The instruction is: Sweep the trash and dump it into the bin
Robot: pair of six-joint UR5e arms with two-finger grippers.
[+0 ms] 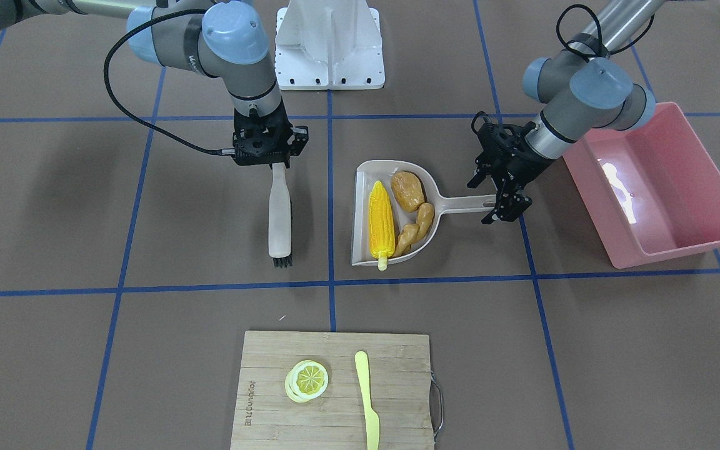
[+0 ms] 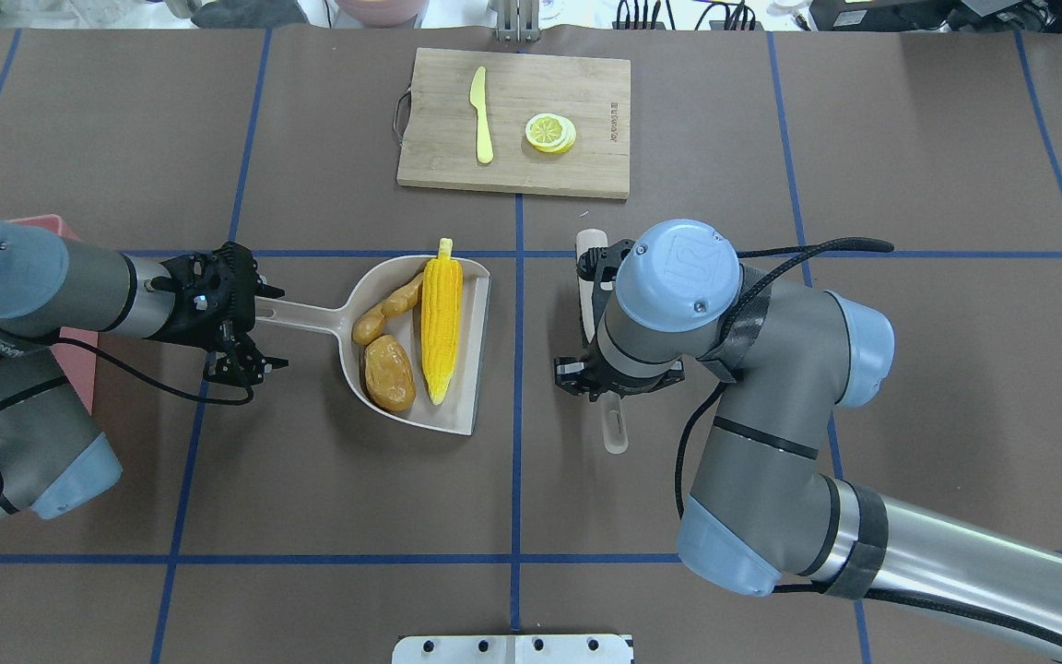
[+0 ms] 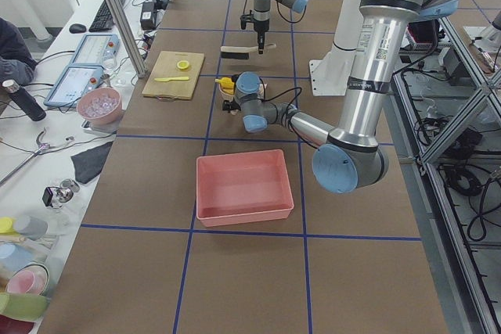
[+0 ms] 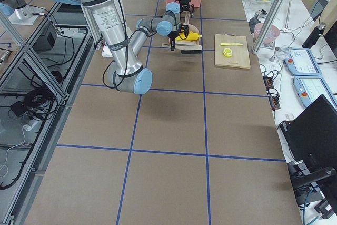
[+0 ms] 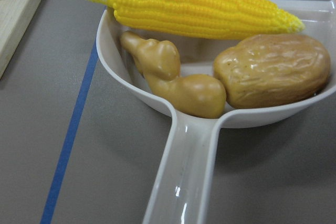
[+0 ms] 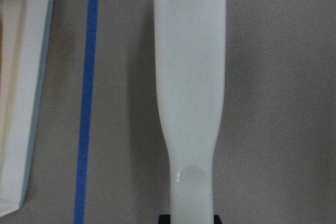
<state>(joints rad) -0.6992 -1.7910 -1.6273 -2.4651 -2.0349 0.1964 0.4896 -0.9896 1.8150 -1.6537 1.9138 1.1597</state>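
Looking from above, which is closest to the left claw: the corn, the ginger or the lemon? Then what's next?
From the left claw:
1. Ginger root, in the dustpan, on the handle side.
2. Corn cob, along the dustpan's open edge.
3. Lemon slice, far off on the cutting board.

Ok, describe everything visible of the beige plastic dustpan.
The beige plastic dustpan lies flat on the brown table, a shallow scoop with raised curved back wall and long handle, its end between the left gripper's open fingers. Inside: yellow corn cob, orange-brown potato, tan ginger root; the corn's stalk overhangs the side wall.
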